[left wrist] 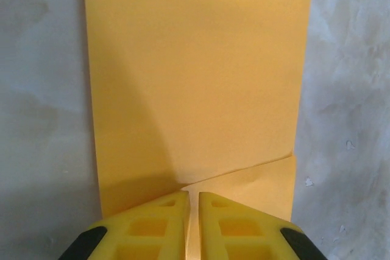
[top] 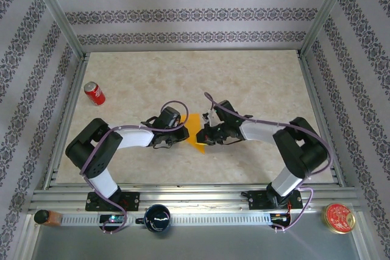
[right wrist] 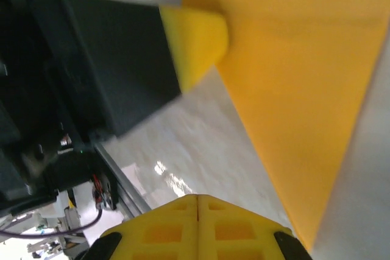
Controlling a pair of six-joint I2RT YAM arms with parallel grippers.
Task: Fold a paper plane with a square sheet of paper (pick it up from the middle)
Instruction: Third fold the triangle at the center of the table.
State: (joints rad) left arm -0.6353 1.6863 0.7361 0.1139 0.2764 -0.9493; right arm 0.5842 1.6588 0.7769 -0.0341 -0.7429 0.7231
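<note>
Overhead, the setting: a beige marbled tabletop point(top: 256, 83) ringed by patterned walls, with two arms meeting nose to nose at its middle.
Paper: a thin orange-yellow sheet of paper point(left wrist: 195, 77), partly folded, lay flat at the table's centre between the two grippers. In the left wrist view a slanted flap showed at its near right corner.
Left gripper point(left wrist: 192, 204): yellow fingers were drawn to a narrow slit, tips at the sheet's near edge; whether they pinched it could not be told.
Right gripper point(right wrist: 196, 205): jaws were pressed together, holding nothing, over the table just beside the sheet's pointed corner.
In the way: the left gripper's black body and one yellow finger blocked much of the right wrist's outlook. From above, both wrists covered the sheet's flanks.
Bystanders: a red soda can point(top: 94, 93) stood well apart at far left. A glossy black round object point(top: 157, 217) and a red-lidded round tin point(top: 339, 217) sat on the grey ledge by the arm bases.
</note>
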